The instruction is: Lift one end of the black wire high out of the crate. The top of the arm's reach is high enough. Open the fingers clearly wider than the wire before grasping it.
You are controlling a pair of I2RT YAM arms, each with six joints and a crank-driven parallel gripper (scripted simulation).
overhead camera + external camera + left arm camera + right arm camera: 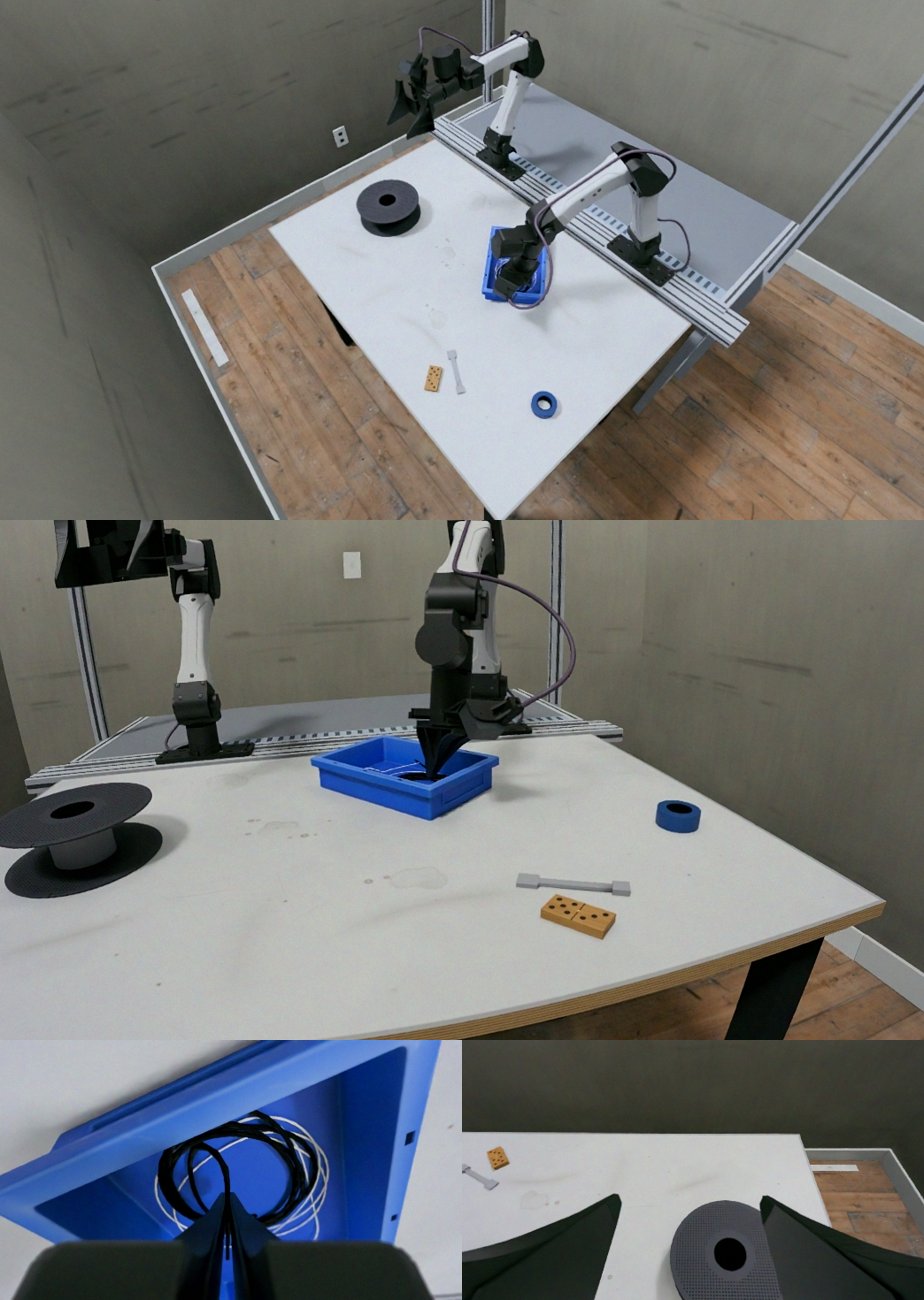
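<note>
The black wire (165, 1174) (411, 776) lies coiled in the blue crate (177, 1121) (374, 791) (486, 284), over and among the loops of a thin white wire (327, 1173). My left gripper (227, 1196) (432, 776) points down inside the crate, shut on the black wire near one end. In the left wrist view a loose loop leads from the coil to between the fingertips, and a short tail shows past them. In the top view the arm hides these fingertips. My right gripper (690, 1197) (400, 129) is open and empty, high above the table near the dark spool.
A dark spool (368, 203) (83, 849) (692, 1252) stands away from the crate. A blue tape ring (535, 404) (677, 822), a wooden domino (433, 378) (577, 915) (497, 1158) and a grey bar (456, 372) (575, 884) (480, 1178) lie on the table. The crate's walls surround the left fingertips.
</note>
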